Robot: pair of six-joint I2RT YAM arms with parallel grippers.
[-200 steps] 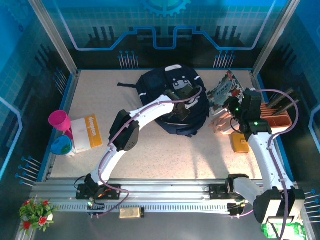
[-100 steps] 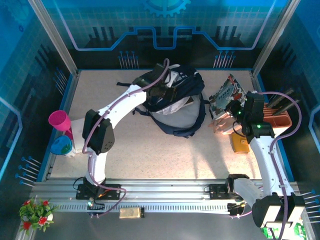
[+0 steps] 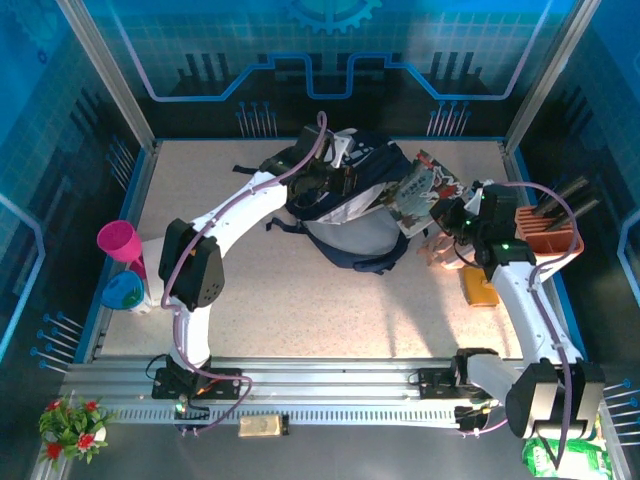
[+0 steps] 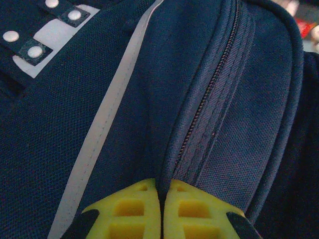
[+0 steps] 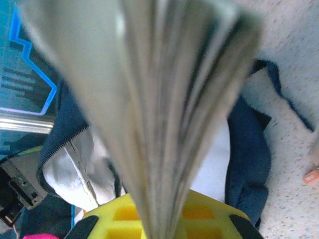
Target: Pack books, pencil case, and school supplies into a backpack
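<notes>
The navy backpack (image 3: 385, 175) lies at the back middle of the table, its mouth held open on a pale lining (image 3: 358, 235). My left gripper (image 3: 335, 182) is shut on a fold of the backpack (image 4: 124, 99) beside the zipper (image 4: 209, 99), its jaws pinching the fabric. My right gripper (image 3: 452, 212) is shut on a white-red illustrated book (image 3: 418, 190), tilted over the backpack's right edge. In the right wrist view the book's page edges (image 5: 164, 99) fan out from the gripper (image 5: 159, 219) above the open backpack (image 5: 249, 149). The pinkish pencil case (image 3: 445, 252) and a flat orange piece (image 3: 480, 288) lie beneath the right arm.
A block holder with black handles (image 3: 548, 235) stands at the right edge. A magenta cup (image 3: 118, 240) and a blue-green round thing (image 3: 125, 292) sit at the left edge. Black straps (image 3: 285, 222) trail from the backpack toward the left. Blue walls ring the table.
The left gripper has pulled the backpack's flap up and back, baring the pale lining. The right gripper has carried the book left toward the opening. The left arm's elbow swung left.
</notes>
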